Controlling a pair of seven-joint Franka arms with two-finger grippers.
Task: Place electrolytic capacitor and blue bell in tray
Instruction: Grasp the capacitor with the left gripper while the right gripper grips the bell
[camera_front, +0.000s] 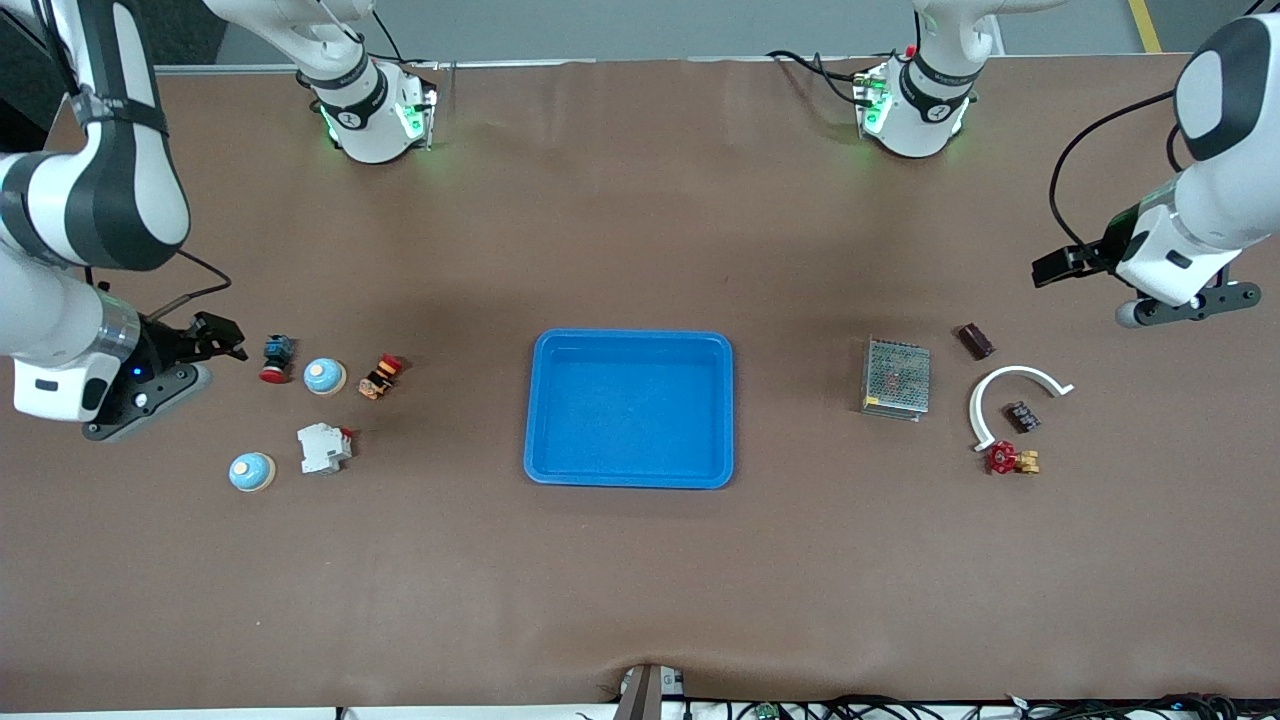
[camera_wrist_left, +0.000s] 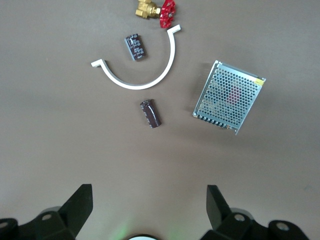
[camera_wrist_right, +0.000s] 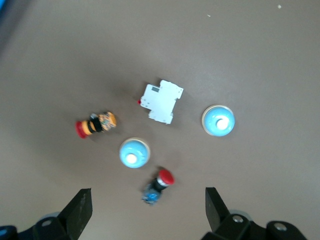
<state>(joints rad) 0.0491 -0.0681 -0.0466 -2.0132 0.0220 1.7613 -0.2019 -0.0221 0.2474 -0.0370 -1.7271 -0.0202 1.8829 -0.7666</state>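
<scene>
Item 1: shallow bright blue rectangular plastic tray (camera_front: 629, 475), mid-surface, nothing in it as we read it. Item 2, capacitors: dark brown cylindrical electrolytic capacitor (camera_front: 975, 341) lying on its side toward the left arm's end, farther from the front camera than the white curved plastic arc (camera_front: 1008, 376); a 2nd, smaller dark cylindrical capacitor (camera_front: 1021, 416) lies inside that arc's curve. Item 3, bells: two pale blue domed bells w/ cream bases, one (camera_front: 325, 376) betw. the red-capped blue push button (camera_front: 276, 358) and the orange-black red-capped switch (camera_front: 380, 376), the other (camera_front: 252, 471) nearer the front camera, beside the white boxy circuit breaker (camera_front: 324, 447). Left tool (camera_wrist_left: 149, 200): fingers spread wide, holding nothing, up over bare surface near the capacitors. Right tool (camera_wrist_right: 148, 202): spread wide, empty, over the button. Risks, our judgement: capacitor may roll or squirt out if pinched across its round body; going for the arc-enclosed one risks snagging the arc; neighbours crowd the first bell, so a descent could knock the button; dome is smooth, likely to slip. Grey metal mesh box (camera_front: 896, 378) and red-handled brass valve (camera_front: 1011, 460) are distractors.
</scene>
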